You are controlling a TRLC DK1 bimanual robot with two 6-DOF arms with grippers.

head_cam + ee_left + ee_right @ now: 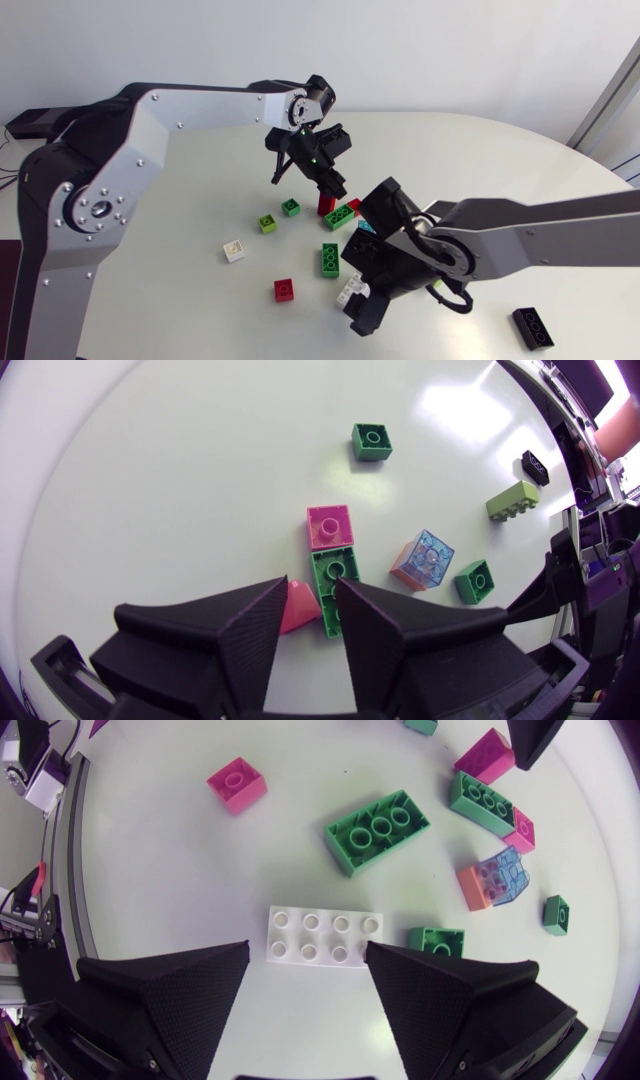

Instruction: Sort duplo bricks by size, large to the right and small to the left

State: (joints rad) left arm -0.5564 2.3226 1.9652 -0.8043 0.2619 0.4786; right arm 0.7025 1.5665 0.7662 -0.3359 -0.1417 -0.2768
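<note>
Squarely ahead of the right gripper [306, 952], in line with the gap between its fingers, a white eight-stud brick [325, 936] lies flat with its studs up. Those fingers stand wide apart and neither touches it. A small green brick [436, 940] sits just beside one fingertip. Farther ahead lies a large green brick [379, 830], hollow underside up, and beyond that a small pink brick [237, 782] stands alone. Off to the side, a translucent blue brick [503, 875] sits on an orange brick [472, 888].

The left gripper [312, 588] hangs over the far side of the same cluster, its fingers only slightly apart. A red brick [297, 607] lies against the inner face of one finger. The end of a long green brick [333, 582] reaches into the gap beside the other finger, and I cannot tell whether that finger touches it. A pink square brick [330, 525] lies just ahead of the long green brick, touching its far end.

Toward the left arm's side of the white table [480, 160], a small lime brick [267, 223] and a small white brick [234, 251] lie near each other but apart. A long black brick [533, 326] lies well apart from the rest, near the table's edge on the right arm's side.
</note>
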